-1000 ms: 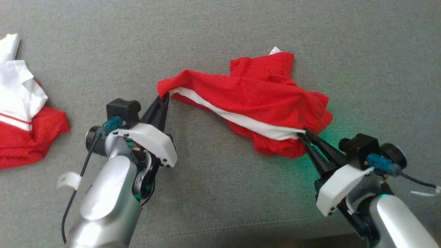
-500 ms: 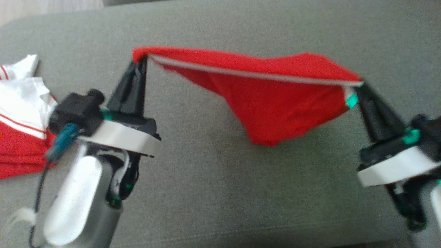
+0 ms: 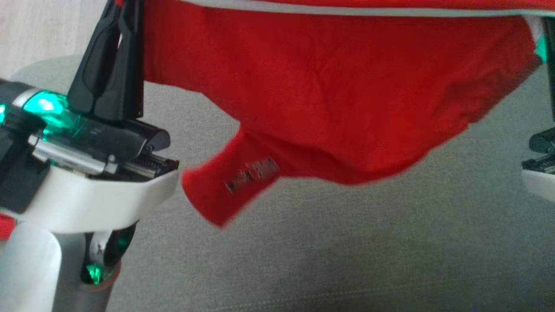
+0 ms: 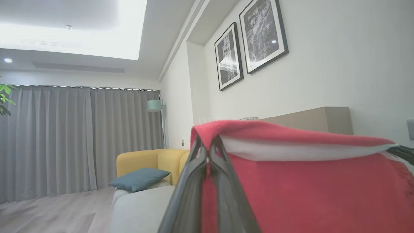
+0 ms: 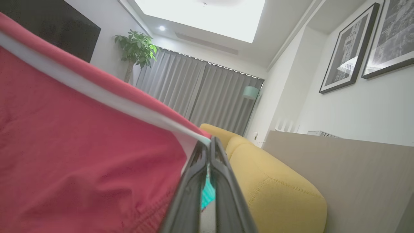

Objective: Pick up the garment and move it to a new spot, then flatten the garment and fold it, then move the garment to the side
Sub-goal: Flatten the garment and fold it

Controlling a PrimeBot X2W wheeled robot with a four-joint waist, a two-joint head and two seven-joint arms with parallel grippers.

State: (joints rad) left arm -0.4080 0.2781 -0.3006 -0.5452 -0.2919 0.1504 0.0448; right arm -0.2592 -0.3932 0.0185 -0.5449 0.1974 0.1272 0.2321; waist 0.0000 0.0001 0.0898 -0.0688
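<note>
A: Grippers?
B: Left gripper point(image 4: 207, 147) and right gripper point(image 5: 210, 144) were noted clenched on the white-banded edge of the red garment point(image 3: 338, 95).
A: Garment?
B: It was held stretched in the air over the grey cushion point(image 3: 347, 260). Pick-up was judged done; relocating, flattening, folding and setting aside were left.

Red garment point(image 3: 329, 82), white-edged, stretched aloft

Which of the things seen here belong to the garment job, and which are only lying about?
Belong to the job: red garment, left gripper, right gripper (both shut on its edge).
Only lying about: yellow sofa, blue cushion, framed pictures, potted plant.
</note>
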